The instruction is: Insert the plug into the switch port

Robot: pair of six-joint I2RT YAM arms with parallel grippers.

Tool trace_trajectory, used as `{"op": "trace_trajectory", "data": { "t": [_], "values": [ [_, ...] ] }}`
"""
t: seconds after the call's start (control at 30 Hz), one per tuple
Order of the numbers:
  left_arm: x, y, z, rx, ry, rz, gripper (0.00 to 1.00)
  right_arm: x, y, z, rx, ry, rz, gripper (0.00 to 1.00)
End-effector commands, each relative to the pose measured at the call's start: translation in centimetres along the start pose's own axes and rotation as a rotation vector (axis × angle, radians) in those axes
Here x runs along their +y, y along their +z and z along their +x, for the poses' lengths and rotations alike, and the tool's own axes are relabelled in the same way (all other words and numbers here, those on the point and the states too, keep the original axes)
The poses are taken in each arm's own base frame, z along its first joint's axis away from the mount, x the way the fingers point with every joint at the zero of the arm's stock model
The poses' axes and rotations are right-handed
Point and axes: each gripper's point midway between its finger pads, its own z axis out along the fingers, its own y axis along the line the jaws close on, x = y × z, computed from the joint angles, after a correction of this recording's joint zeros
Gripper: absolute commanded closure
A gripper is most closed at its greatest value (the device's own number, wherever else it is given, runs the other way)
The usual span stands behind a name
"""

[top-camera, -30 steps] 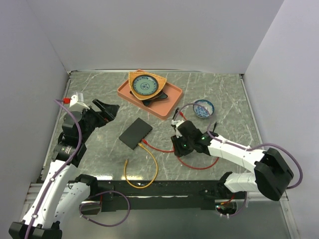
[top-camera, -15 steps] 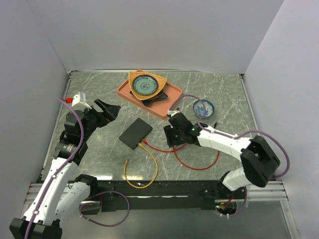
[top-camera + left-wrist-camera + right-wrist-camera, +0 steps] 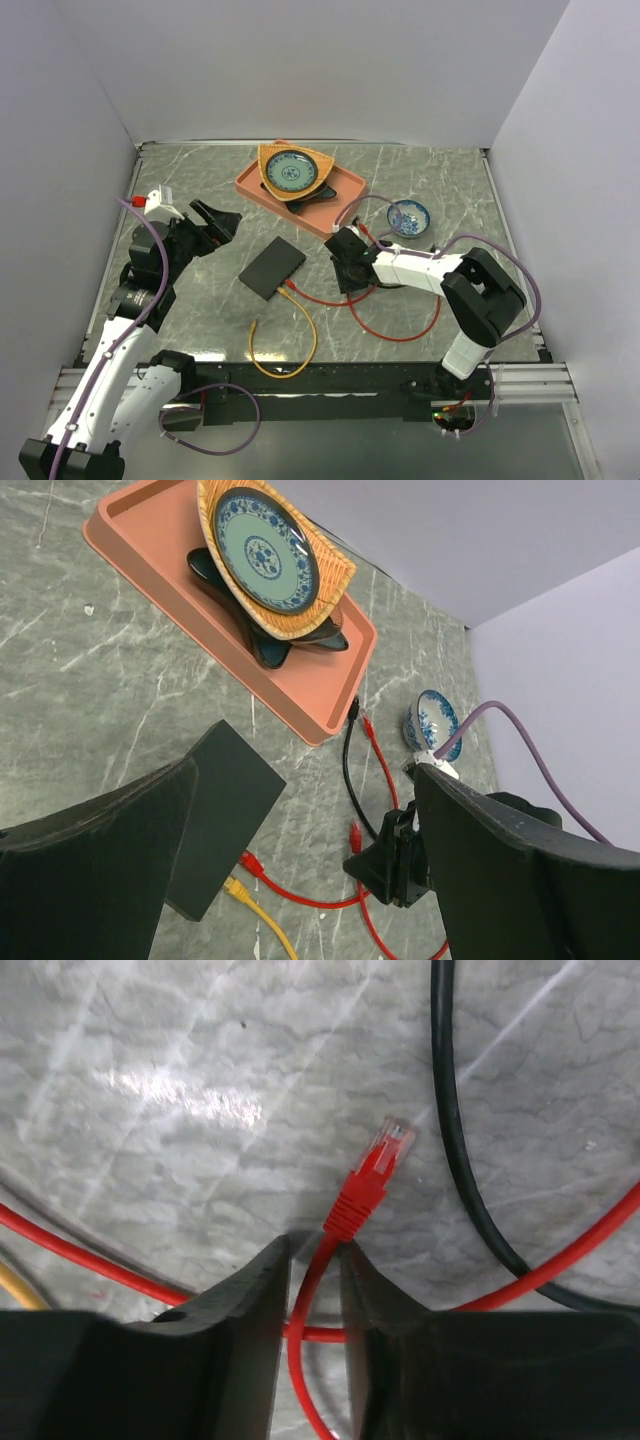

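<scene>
Plug of red moulded plastic with a clear squared tip (image 3: 378, 1175) lies flat on the grey-veined, slightly glossy stone-look table (image 3: 150, 1080), at the centre of the right wrist view. In the top view it sits to the right of the flat matte-black rectangular switch box (image 3: 272, 266). The switch port is somewhere along the box's lower-right edge, where a second red plug (image 3: 291, 286) and a yellow plug (image 3: 232, 885) already touch it; single sockets are too small to make out. The right gripper (image 3: 313, 1245) has its dark fingers drawn close on either side of the thin round red cable (image 3: 305, 1310) just behind the plug's boot. Whether they actually pinch it I cannot tell. The left gripper (image 3: 305, 780) has its fingers spread wide and hangs apart from the box. The likely trouble is the hold: a smooth, round cable can roll or slip between hard fingers, so the plug may droop or twist and meet the socket crooked. The glossy black cable (image 3: 450, 1140) just beside the plug could be caught as well. The box looks light and nothing braces it, so a push may slide it across the slick table. The trailing red loop could drag, too.
</scene>
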Motion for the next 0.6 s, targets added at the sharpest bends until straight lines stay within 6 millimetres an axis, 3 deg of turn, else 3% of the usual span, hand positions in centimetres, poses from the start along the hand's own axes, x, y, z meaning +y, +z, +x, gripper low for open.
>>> {"op": "trace_trajectory", "data": {
  "t": [0.0,0.1,0.27,0.57],
  "values": [
    [-0.8,-0.2,-1.0,-0.032,0.018,0.019,0.04,0.0,0.3,-0.9,-0.017,0.025,0.018,0.81],
    [-0.7,0.0,-0.8,-0.026,0.017,0.022,0.04,0.1,0.1,-1.2,-0.026,0.013,0.013,1.0],
    [-0.8,0.2,-0.7,-0.018,0.016,0.029,0.04,0.0,-1.4,-2.1,-0.08,-0.034,0.002,1.0],
    [-1.7,1.0,0.9,0.058,0.018,0.104,0.04,1.4,-9.4,-5.2,-0.363,-0.08,-0.163,1.0]
  ]
}}
